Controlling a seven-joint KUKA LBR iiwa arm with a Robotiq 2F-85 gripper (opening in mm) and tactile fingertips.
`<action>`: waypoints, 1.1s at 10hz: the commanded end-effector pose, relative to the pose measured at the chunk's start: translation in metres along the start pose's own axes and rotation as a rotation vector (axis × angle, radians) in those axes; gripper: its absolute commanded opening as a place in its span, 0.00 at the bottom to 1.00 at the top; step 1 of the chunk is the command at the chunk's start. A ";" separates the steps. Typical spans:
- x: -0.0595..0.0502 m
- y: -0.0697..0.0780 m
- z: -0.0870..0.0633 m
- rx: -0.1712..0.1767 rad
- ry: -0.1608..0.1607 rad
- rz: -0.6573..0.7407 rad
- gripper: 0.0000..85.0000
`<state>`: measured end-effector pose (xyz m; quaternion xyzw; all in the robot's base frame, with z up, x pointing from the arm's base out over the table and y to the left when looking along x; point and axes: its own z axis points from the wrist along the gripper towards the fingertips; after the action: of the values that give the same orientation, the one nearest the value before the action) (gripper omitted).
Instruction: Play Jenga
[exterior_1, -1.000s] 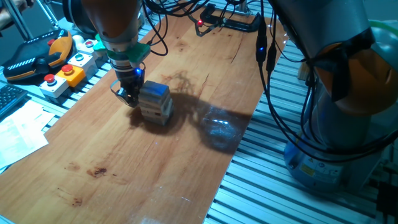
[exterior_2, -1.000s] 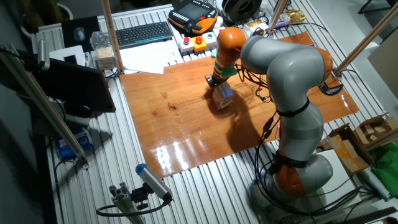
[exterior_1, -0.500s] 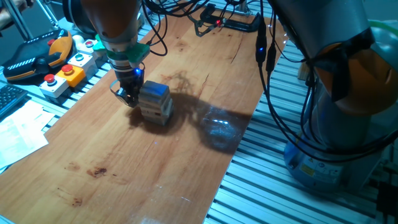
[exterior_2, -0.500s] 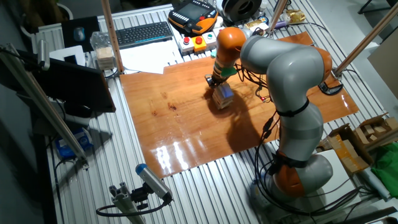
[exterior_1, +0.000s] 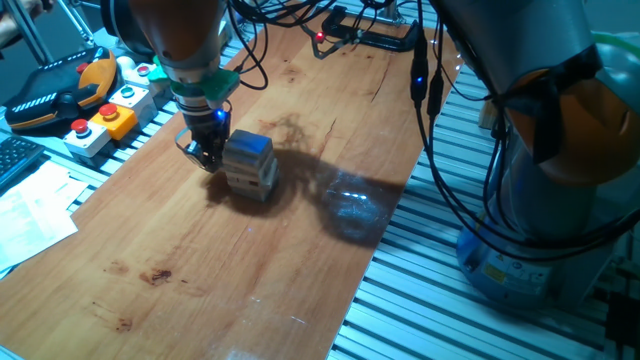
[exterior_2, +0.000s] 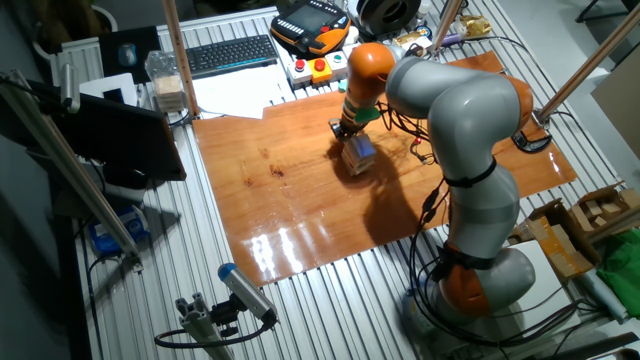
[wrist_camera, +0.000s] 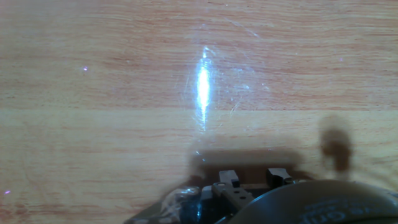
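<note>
The Jenga tower (exterior_1: 250, 165) is a small stack of pale wood blocks standing upright on the wooden table (exterior_1: 250, 270), with bluish light on its top. It also shows under the arm as the tower (exterior_2: 358, 155). My gripper (exterior_1: 205, 157) hangs low just to the tower's left, fingertips near the table and close against the tower's side; I cannot tell if they touch. In the hand view my gripper (wrist_camera: 254, 179) shows two fingertips (wrist_camera: 228, 179) slightly apart over bare wood with nothing between them. The tower is out of the hand view.
Push-button boxes (exterior_1: 105, 120) and an orange-black pendant (exterior_1: 60, 90) lie past the table's left edge, beside papers (exterior_1: 30, 215). A keyboard (exterior_2: 232, 52) sits at the far side. Cables (exterior_1: 430, 90) hang over the right edge near the arm's base (exterior_2: 480, 280).
</note>
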<state>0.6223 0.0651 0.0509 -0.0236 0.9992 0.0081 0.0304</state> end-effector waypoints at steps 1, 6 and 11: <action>0.000 0.000 0.000 0.001 0.000 -0.002 0.01; -0.003 0.000 0.001 0.004 -0.001 -0.002 0.01; -0.005 0.001 0.000 0.007 -0.001 -0.002 0.01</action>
<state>0.6275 0.0663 0.0517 -0.0246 0.9992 0.0049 0.0310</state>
